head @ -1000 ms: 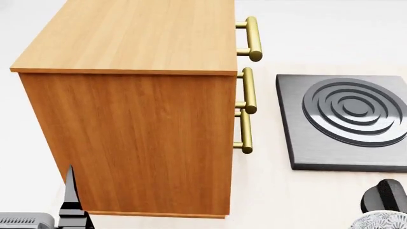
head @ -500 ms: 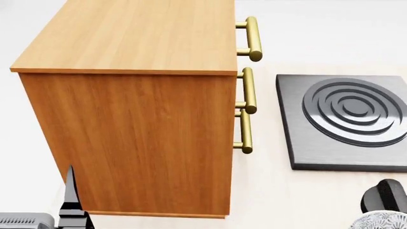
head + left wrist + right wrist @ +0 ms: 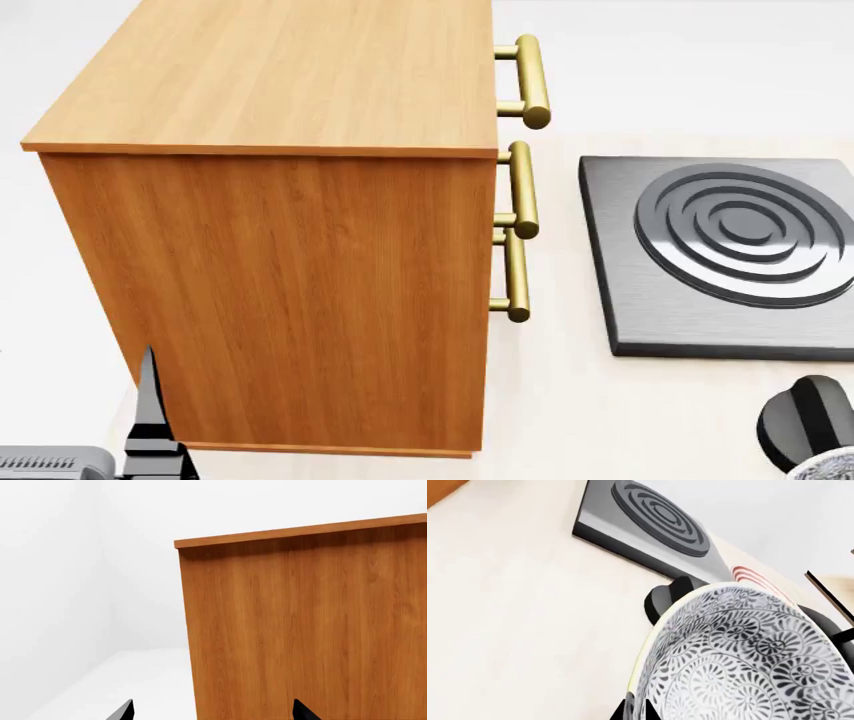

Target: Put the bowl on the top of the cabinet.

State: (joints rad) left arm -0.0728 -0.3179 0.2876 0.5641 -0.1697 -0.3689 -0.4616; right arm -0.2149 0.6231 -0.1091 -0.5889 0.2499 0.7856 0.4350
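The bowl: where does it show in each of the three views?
Head view: only a sliver of the bowl at the bottom right corner.
Right wrist view: the bowl fills the lower right, close up.
Left wrist view: not in it.
Shared landmark: the grey ringed burner plate.

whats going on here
The right gripper has the patterned bowl by its rim, low at the robot's right beside a grey hotplate. The bowl is not yet on the cabinet, whose top is bare. The left gripper is open, facing the cabinet's side.
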